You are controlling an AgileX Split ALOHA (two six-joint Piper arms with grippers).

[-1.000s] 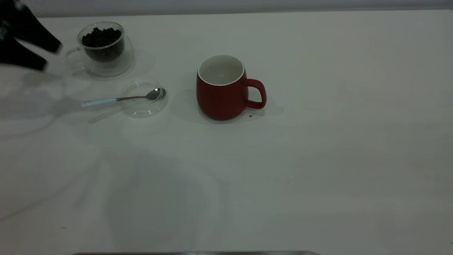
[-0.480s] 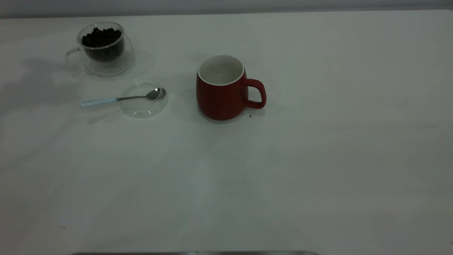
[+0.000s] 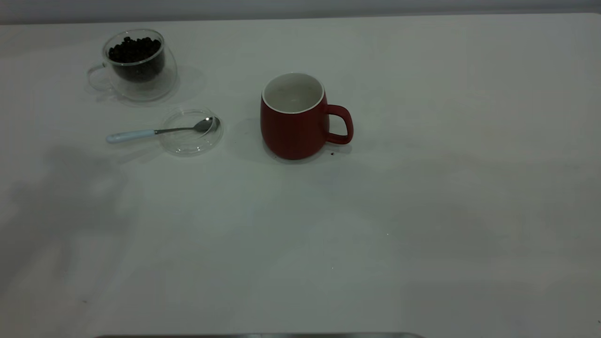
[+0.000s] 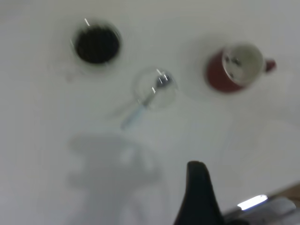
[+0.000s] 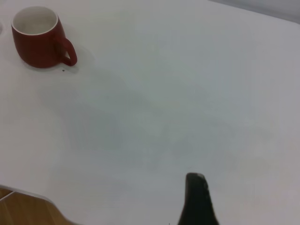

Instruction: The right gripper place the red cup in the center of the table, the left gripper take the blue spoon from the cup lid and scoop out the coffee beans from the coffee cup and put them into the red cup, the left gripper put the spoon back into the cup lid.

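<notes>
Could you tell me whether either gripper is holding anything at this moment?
Nothing is held: the blue spoon lies across the cup lid, untouched.

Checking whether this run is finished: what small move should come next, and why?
Probably just park the left gripper, which hangs high above the scene like the right gripper: the blue spoon lies with its bowl in the cup lid, and the red cup appears to hold a few coffee beans.

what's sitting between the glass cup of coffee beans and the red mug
In the exterior view, the clear cup lid lies between the coffee cup and the red cup, with the blue spoon resting its bowl in it.
</notes>
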